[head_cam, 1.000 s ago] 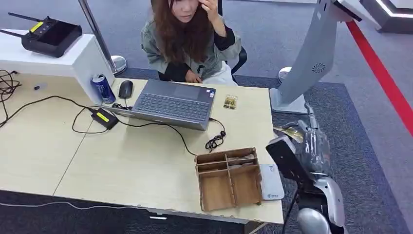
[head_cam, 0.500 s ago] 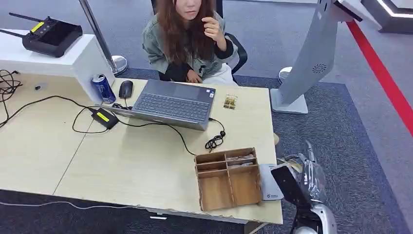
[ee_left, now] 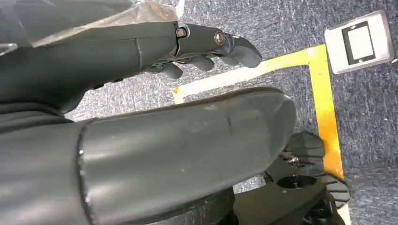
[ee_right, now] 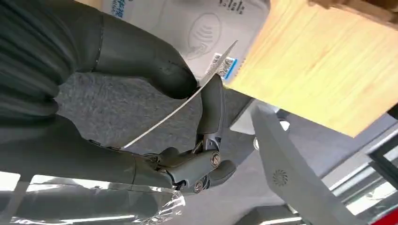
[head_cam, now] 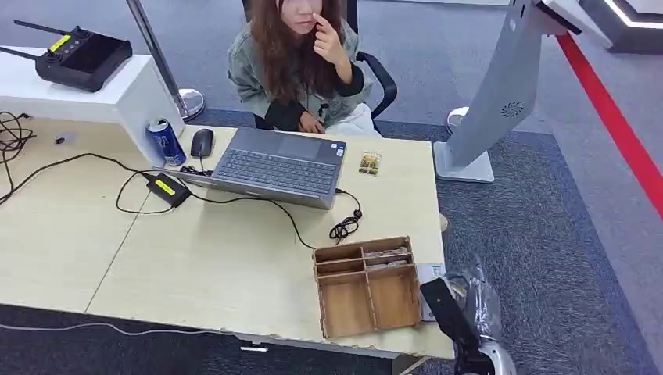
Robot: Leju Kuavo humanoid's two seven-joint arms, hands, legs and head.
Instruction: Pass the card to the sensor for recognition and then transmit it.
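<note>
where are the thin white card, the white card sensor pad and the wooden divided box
thin white card (ee_right: 164, 115), right wrist view, its edge between thumb and finger
white card sensor pad (ee_right: 197, 28), right wrist view, its printed top face
wooden divided box (head_cam: 348, 301), head view, floor of its near compartment

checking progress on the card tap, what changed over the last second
The right hand moved down and in toward the table's near right corner, bringing the card it pinches close to the white sensor. The seated person shifted a hand at the face. Laptop, wooden tray and can stayed put.
</note>
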